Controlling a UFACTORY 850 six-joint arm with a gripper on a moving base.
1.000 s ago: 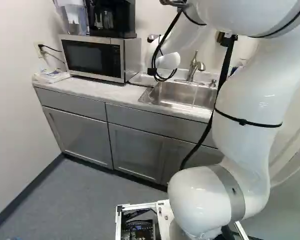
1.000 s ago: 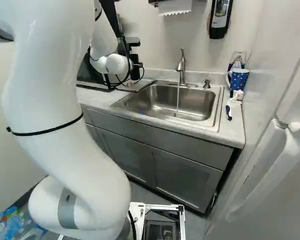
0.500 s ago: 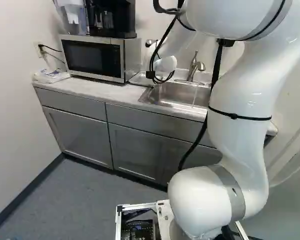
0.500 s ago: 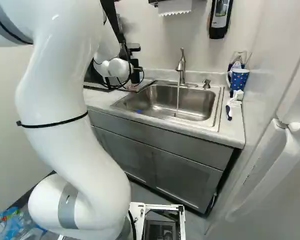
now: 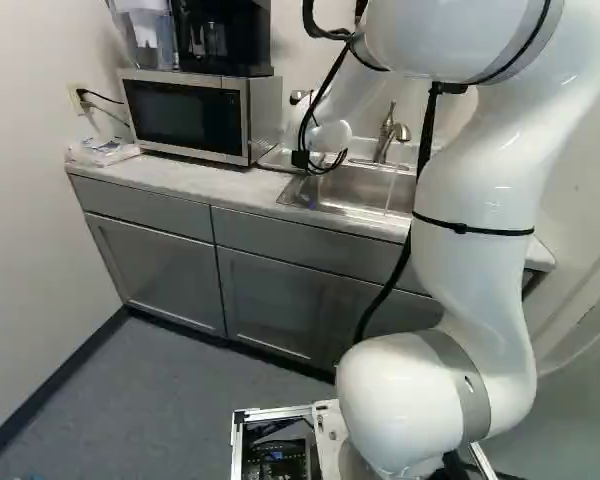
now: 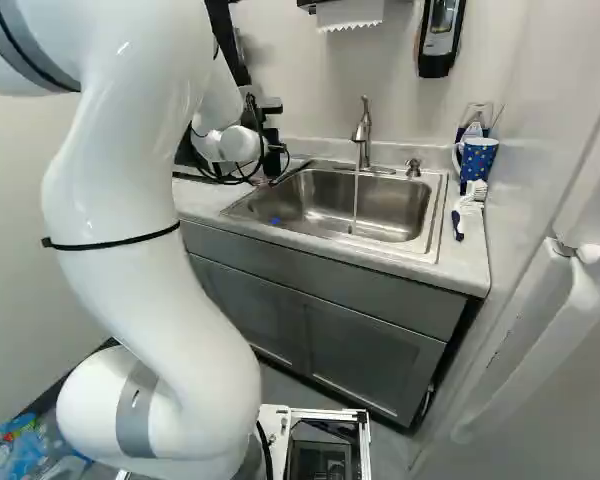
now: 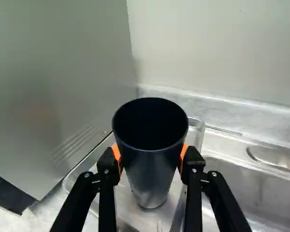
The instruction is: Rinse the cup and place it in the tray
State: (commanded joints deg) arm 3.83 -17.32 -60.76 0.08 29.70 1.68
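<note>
My arm (image 5: pixel 470 290) is leaning farther toward the counter (image 6: pixel 410 252) than a second ago, wrist dipping slightly, base staying put. My gripper (image 7: pixel 151 157) is grasping the cup (image 7: pixel 152 169), orange pads (image 7: pixel 116 152) pressing both sides. The cup is standing upright over the tray (image 7: pixel 127 208); I can't tell whether it's touching. So I'm judging we're at the placing stage, needing a gentle set-down before release. Beyond, water (image 6: pixel 356 205) is still running from the tap (image 6: pixel 362 130).
</note>
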